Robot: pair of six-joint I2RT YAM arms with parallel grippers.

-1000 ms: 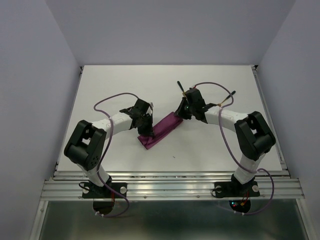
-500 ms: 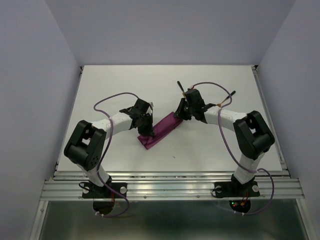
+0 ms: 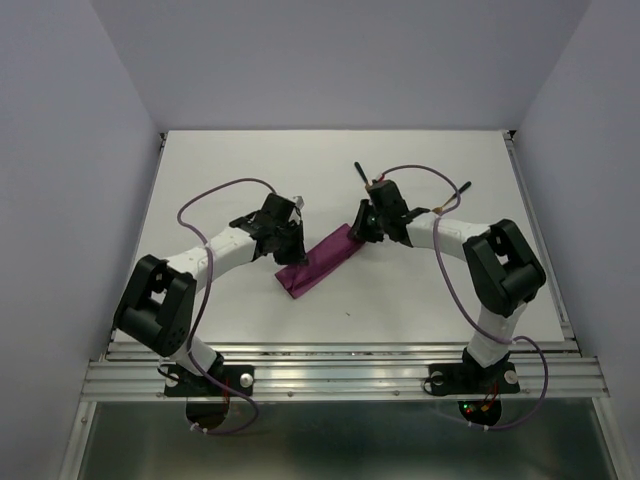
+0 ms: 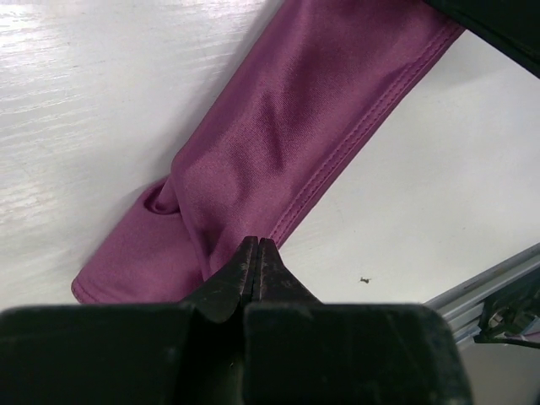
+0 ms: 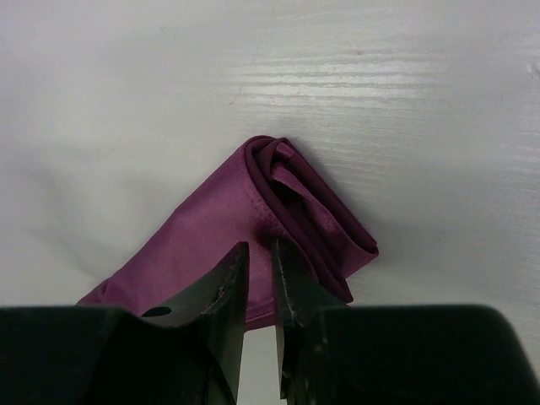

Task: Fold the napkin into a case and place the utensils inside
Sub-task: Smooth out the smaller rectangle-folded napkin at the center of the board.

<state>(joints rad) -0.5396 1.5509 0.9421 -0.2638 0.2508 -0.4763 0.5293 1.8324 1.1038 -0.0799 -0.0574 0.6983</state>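
Thin magenta-purple cloth napkin [image 3: 320, 262] is lying as a narrow folded strip, slanting across the white table [image 3: 250, 160] between the arms. The case is looking nearly formed, though one end is bunching in rolled layers. Slender black-handled utensils [image 3: 358, 172] are lying behind the right arm, not yet inside. Left gripper [image 4: 257, 253] is showing jaws together at the strip's long hem; a pinch on cloth is unclear. Right gripper [image 5: 260, 257] is hovering over the bunched end, jaws narrowly apart. Table edges are sitting well away, leaving open room all round.

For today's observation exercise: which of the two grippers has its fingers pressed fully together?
The left gripper: its fingers meet with no gap at the edge of the napkin. The right gripper shows a narrow gap between its fingers.
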